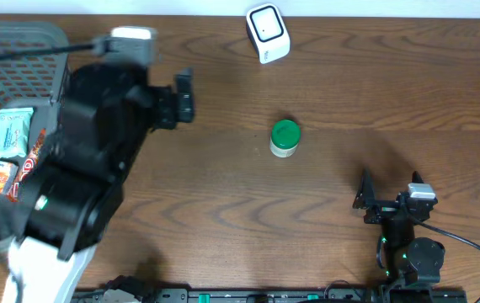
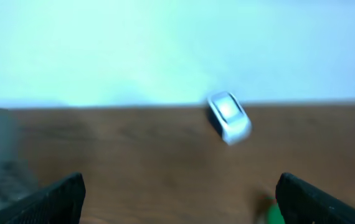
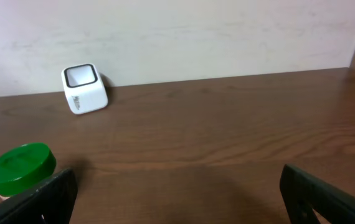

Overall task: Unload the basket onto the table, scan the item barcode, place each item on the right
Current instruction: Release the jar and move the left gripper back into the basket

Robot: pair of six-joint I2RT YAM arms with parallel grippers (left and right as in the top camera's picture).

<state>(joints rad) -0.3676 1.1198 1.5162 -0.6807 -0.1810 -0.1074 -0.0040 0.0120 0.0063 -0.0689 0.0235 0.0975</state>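
A small jar with a green lid (image 1: 285, 138) stands upright mid-table; its barcode shows in no view. The white scanner (image 1: 268, 34) sits at the far edge. My left gripper (image 1: 185, 99) hangs open above the table just right of the basket, well left of the jar. Its blurred wrist view has the scanner (image 2: 228, 116) ahead and a sliver of the green lid (image 2: 272, 214) by the right finger, with nothing between the left gripper's (image 2: 179, 190) fingers. My right gripper (image 1: 363, 195) rests open and empty near the front right. From the right gripper (image 3: 179, 183), the jar (image 3: 20, 168) lies left and the scanner (image 3: 84, 89) far left.
A grey mesh basket (image 1: 21, 38) at the far left holds several snack packets (image 1: 11, 136). The left arm's black body hangs over the basket's right side. A pale wall runs behind the table's far edge.
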